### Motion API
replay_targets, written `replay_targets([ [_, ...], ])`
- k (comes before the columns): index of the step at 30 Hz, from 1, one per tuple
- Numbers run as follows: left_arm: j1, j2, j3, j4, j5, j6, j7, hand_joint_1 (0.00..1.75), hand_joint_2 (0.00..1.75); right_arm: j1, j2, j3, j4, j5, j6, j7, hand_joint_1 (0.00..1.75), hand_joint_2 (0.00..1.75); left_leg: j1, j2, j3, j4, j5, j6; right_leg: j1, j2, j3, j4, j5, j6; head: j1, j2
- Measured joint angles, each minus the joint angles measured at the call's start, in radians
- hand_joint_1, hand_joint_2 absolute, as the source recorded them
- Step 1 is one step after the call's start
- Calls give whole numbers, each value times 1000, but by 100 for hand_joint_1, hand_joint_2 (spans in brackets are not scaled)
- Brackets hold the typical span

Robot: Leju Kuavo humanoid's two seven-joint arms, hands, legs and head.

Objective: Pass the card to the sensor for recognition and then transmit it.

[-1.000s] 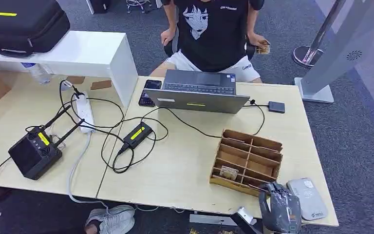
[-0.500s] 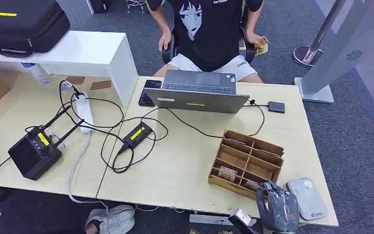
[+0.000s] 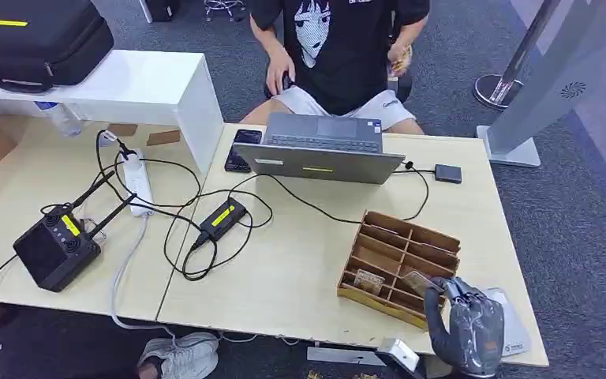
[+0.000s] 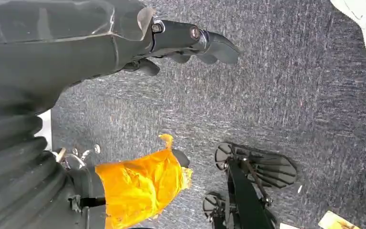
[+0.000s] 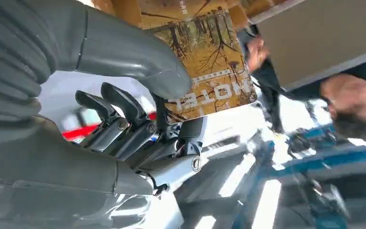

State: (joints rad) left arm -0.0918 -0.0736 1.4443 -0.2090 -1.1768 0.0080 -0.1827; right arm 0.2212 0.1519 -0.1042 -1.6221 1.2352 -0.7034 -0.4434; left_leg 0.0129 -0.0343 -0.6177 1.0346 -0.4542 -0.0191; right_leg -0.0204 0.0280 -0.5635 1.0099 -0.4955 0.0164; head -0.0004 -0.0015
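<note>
Right wrist view: right hand (image 5: 124, 109) pinches card (image 5: 205, 62) btwn thick thumb and dark fingers (image 5: 119, 102); card printed w/ trees and lettering. Head view: same hand (image 3: 467, 332) sits at near right table (image 3: 300, 268) edge, card (image 3: 417, 282) lifted over near-right corner of wooden divider box (image 3: 398, 264), sensor (image 3: 513, 335) just beside hand, partly hidden. Another card (image 3: 369, 279) lies in a near compartment. Left hand (image 4: 171, 43) hangs over carpet, fingers apart, holding nothing.
</note>
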Motion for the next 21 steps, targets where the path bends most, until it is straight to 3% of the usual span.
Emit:
replay_targets([
  [2, 0, 0, 0, 0, 0, 0, 0, 0, 175, 1, 21, -7, -43, -30, 0, -50, 173, 175, 0, 0, 0, 0, 0, 0, 0, 0, 0, 0, 0, 0, 0, 0],
  [5, 0, 0, 0, 0, -4, 0, 3, 0, 175, -4, 27, 13, -95, -62, 0, -9, 171, 175, 0, 0, 0, 0, 0, 0, 0, 0, 1, 0, 0, 0, 0, 0],
  [8, -2, 0, -2, 0, -16, -5, 3, 0, 175, -55, -29, 98, -96, -101, 2, 131, 175, 175, 0, 2, 0, 0, 0, 0, 0, 1, 0, 0, 0, 0, 0, 0],
  [11, -4, 1, -6, 0, -30, -13, 3, 0, 175, -146, -95, 187, -68, -144, 16, 215, 175, 175, 0, 2, 0, 0, 1, 0, 0, 1, 0, 0, 2, 0, 0, 0],
  [16, -8, 6, -27, 0, -59, -33, 3, 0, 175, -361, -185, 331, 55, -229, 115, 276, 173, 175, 0, 3, 0, 0, 4, 0, 0, 3, 0, 0, 4, 1, 0, 0],
  [21, -10, 9, -45, 0, -74, -42, 3, 0, 175, -551, -222, 448, 194, -293, 172, 313, 173, 175, 0, 2, 0, 0, 5, -1, 0, 3, 0, 1, 5, 0, 0, 0],
])
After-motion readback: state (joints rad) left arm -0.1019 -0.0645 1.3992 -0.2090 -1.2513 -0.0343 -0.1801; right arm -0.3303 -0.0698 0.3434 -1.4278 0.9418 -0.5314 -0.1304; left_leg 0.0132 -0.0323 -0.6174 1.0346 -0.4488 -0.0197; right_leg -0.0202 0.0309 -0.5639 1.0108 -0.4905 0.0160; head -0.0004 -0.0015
